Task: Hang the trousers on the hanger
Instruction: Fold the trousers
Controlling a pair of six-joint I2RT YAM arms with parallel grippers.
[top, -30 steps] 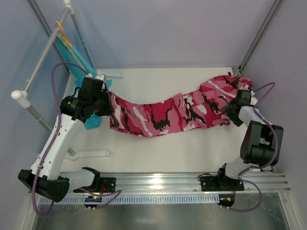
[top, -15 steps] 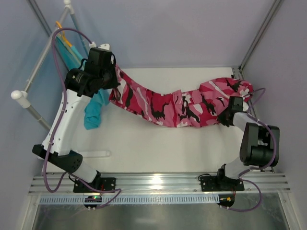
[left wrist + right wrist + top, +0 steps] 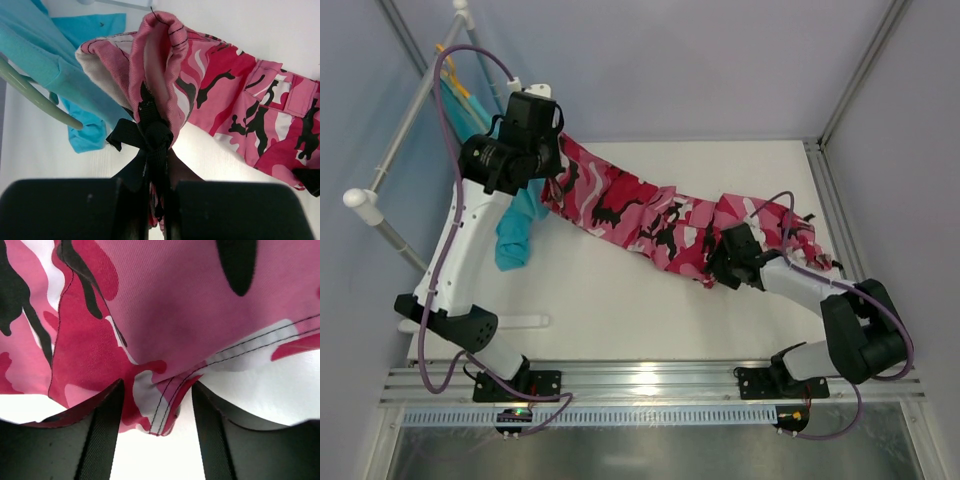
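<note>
Trousers were not yet on the hanger; left jaws clenched one end, right jaws gaped around a fold.

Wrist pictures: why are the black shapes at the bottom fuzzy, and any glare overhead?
Left wrist view: the left claw is too near the lens and blurs; the trousers are sharp. Right wrist view: right claw soft too. Top view: even light, glare only on the metal rail.

No legible text or labels visible, seemingly.
</note>
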